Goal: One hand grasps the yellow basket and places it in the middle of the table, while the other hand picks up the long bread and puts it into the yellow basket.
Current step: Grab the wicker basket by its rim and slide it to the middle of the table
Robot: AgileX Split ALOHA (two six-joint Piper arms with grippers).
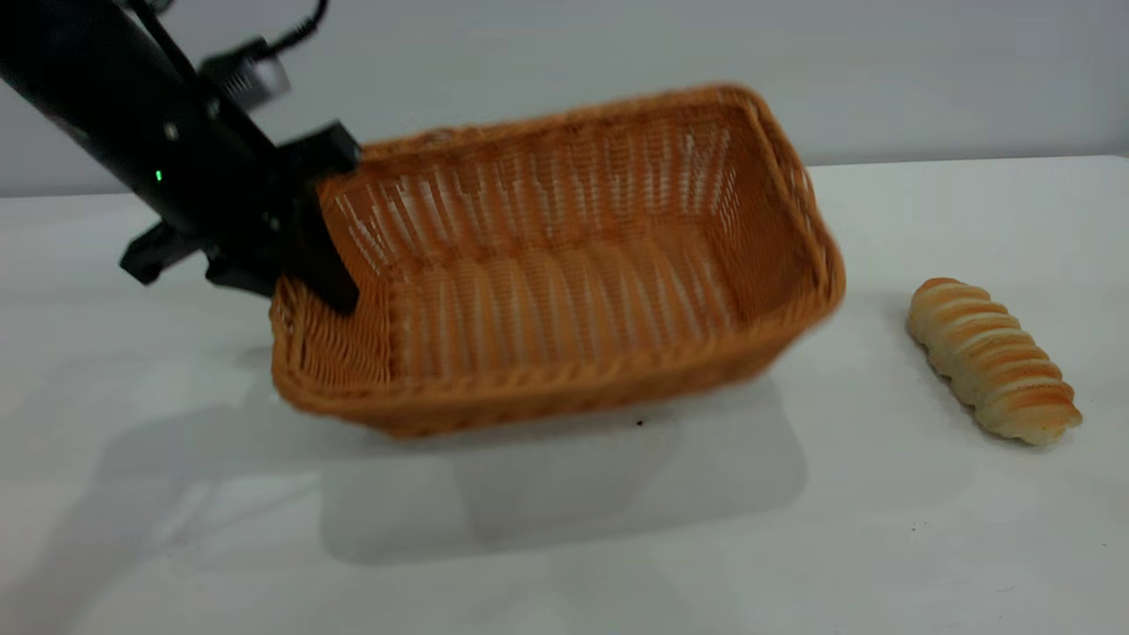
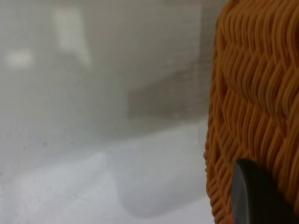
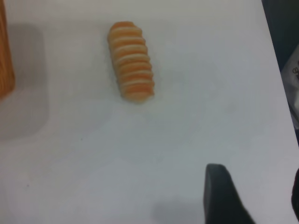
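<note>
The yellow basket (image 1: pixel 564 291) hangs tilted above the table (image 1: pixel 564 547), with its shadow on the tabletop below. My left gripper (image 1: pixel 295 269) is shut on the basket's left rim, one finger inside the wall and one outside. In the left wrist view one finger (image 2: pixel 254 198) presses on the woven wall (image 2: pixel 257 93). The long bread (image 1: pixel 992 359) lies on the table at the right, clear of the basket. It also shows in the right wrist view (image 3: pixel 131 61). My right gripper (image 3: pixel 257 196) is open and empty, above bare table some way from the bread.
The basket's corner (image 3: pixel 4 56) shows at the edge of the right wrist view. The table's edge (image 3: pixel 275 60) runs close beside the right gripper, with dark floor beyond. A grey wall (image 1: pixel 794 53) stands behind the table.
</note>
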